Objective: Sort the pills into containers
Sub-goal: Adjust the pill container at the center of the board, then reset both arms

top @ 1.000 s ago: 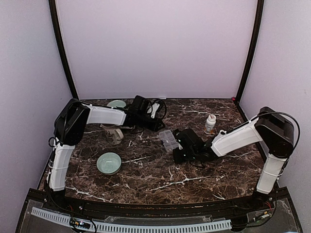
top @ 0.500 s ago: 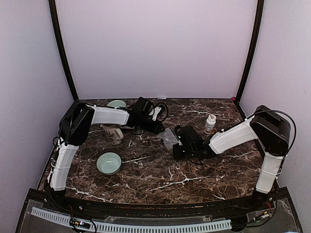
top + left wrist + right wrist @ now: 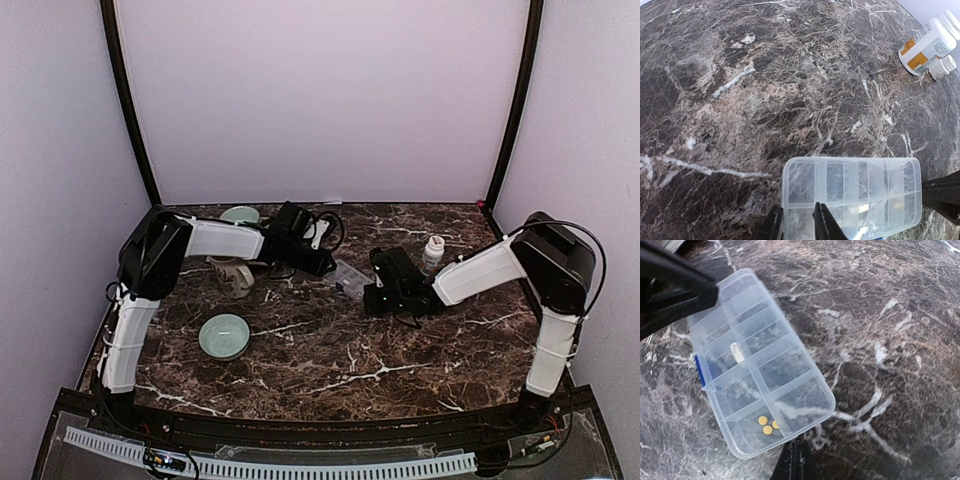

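The clear pill-organiser box (image 3: 350,276) lies flat on the marble table between the two arms. It also shows in the left wrist view (image 3: 855,190) and the right wrist view (image 3: 760,365). One end compartment holds three small yellow pills (image 3: 767,425). A white capsule (image 3: 736,351) lies in a middle compartment. My left gripper (image 3: 328,262) (image 3: 799,225) is part open at one end of the box, one finger outside the wall and one over the box. My right gripper (image 3: 368,287) (image 3: 795,460) is shut and empty, its tip at the box's opposite end by the yellow pills.
A white-capped pill bottle (image 3: 433,254) stands right of the box, and appears with a smaller bottle (image 3: 942,67) in the left wrist view. A mug (image 3: 232,273) and a pale green bowl (image 3: 224,335) sit at the left. Another bowl (image 3: 240,214) is at the back.
The box has slid a little toward the back of the table. My right gripper has moved back with it, and my left gripper has barely moved sideways.
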You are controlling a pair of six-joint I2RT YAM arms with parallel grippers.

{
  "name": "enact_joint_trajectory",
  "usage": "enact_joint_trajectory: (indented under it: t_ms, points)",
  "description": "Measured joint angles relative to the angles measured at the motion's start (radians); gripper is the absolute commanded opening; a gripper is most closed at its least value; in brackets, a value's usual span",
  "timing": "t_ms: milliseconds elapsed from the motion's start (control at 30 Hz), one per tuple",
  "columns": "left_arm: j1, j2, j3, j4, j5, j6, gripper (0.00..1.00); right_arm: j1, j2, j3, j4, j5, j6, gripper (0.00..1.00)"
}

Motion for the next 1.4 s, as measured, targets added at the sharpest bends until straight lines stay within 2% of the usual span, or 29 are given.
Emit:
enact_joint_trajectory:
  t_ms: [667, 933, 1033, 1133, 1233, 1300, 1367, 1400]
  points:
    - [-0.06, -0.107, -0.14, -0.013, -0.09, -0.031, 0.22, -0.124, 0.103, 0.134, -0.011, 0.022, -0.052, 0.0]
    - [-0.084, -0.119, -0.147, -0.012, -0.137, -0.042, 0.33, -0.122, 0.043, 0.076, -0.032, 0.024, -0.061, 0.0]
    - [-0.09, -0.132, -0.145, -0.014, -0.172, -0.042, 0.35, -0.118, -0.01, 0.052, -0.067, 0.029, -0.067, 0.04]
    - [-0.094, -0.158, -0.13, -0.014, -0.206, -0.037, 0.36, -0.114, -0.078, 0.043, -0.092, 0.035, -0.081, 0.15]
    - [-0.094, -0.209, -0.124, 0.003, -0.249, -0.028, 0.39, -0.103, -0.158, 0.029, -0.107, 0.055, -0.099, 0.37]
    - [-0.093, -0.27, -0.14, 0.033, -0.283, -0.02, 0.43, -0.091, -0.229, 0.01, -0.115, 0.075, -0.115, 0.58]
    - [-0.093, -0.366, -0.188, 0.077, -0.318, -0.006, 0.47, -0.081, -0.303, -0.01, -0.122, 0.094, -0.124, 0.97]
    - [-0.093, -0.422, -0.218, 0.104, -0.339, 0.005, 0.49, -0.077, -0.346, -0.022, -0.126, 0.107, -0.135, 0.99]
